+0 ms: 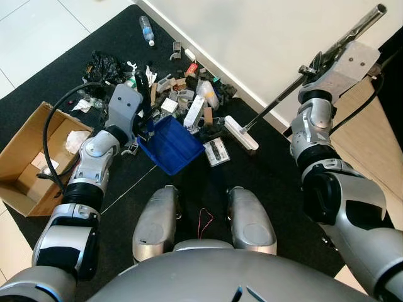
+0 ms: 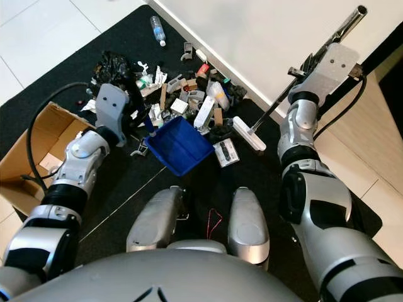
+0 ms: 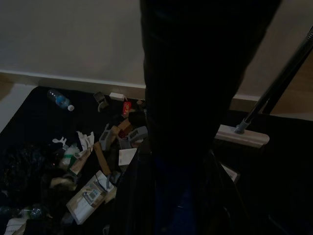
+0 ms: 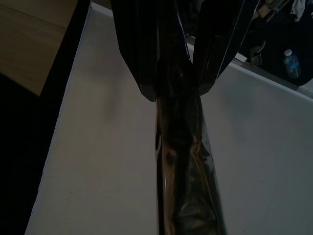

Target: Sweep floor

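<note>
A blue dustpan point(image 1: 171, 146) rests on the black mat point(image 1: 271, 176) just in front of a pile of litter point(image 1: 182, 94). My left gripper point(image 1: 146, 130) is shut on its upright handle; the left wrist view is dark, with the pile point(image 3: 93, 161) beyond. A broom slants up to the right, its white head point(image 1: 241, 133) on the mat right of the dustpan. My right gripper point(image 1: 317, 63) is shut on the metal broom handle point(image 4: 181, 161), high up near the wall.
An open cardboard box point(image 1: 25, 163) sits at the mat's left edge. A water bottle point(image 1: 146, 30) lies beyond the pile. A white wall and baseboard point(image 1: 252, 94) run behind the litter. Wooden floor point(image 1: 365, 126) lies to the right.
</note>
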Controlling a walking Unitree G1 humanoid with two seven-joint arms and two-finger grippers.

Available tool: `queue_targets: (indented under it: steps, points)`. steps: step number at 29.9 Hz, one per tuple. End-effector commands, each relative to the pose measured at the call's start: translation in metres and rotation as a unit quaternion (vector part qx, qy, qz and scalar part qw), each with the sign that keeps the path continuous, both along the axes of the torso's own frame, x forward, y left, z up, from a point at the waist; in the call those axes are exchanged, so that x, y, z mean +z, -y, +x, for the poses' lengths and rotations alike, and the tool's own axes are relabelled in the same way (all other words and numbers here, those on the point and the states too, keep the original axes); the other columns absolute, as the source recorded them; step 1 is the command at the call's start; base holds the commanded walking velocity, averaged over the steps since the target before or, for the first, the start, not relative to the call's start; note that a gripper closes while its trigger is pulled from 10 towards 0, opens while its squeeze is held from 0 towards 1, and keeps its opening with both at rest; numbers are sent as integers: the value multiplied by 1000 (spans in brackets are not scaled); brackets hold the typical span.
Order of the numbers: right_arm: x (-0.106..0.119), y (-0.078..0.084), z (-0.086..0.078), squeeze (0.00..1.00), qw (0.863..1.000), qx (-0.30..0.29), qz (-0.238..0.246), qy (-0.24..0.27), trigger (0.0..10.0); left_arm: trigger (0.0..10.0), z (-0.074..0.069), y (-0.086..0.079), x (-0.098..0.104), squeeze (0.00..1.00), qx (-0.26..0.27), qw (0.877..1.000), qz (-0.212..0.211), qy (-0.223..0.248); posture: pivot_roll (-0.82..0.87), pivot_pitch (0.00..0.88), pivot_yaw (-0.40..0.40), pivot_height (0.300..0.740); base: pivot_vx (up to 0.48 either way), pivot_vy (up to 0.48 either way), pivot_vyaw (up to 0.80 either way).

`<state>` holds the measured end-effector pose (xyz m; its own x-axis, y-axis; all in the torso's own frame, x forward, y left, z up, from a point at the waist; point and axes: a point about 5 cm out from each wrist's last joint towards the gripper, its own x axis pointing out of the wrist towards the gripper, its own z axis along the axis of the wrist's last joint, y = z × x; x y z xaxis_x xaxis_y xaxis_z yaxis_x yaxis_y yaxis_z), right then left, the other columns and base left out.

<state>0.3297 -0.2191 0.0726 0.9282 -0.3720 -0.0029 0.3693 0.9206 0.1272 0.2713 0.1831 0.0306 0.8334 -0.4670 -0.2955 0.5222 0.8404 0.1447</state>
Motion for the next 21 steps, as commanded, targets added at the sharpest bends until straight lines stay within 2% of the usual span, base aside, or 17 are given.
queue_targets:
  steps: [1,21]
  points:
    - [4,-3,1,0,1000,12,-14,12,10000,10000,2,3,2,0,-3,1000,-1,12,86,14,22,740,0,0,0]
    - [3,-5,1,0,1000,14,-12,10,10000,10000,2,2,1,0,-4,1000,2,9,87,12,26,740,0,0,0]
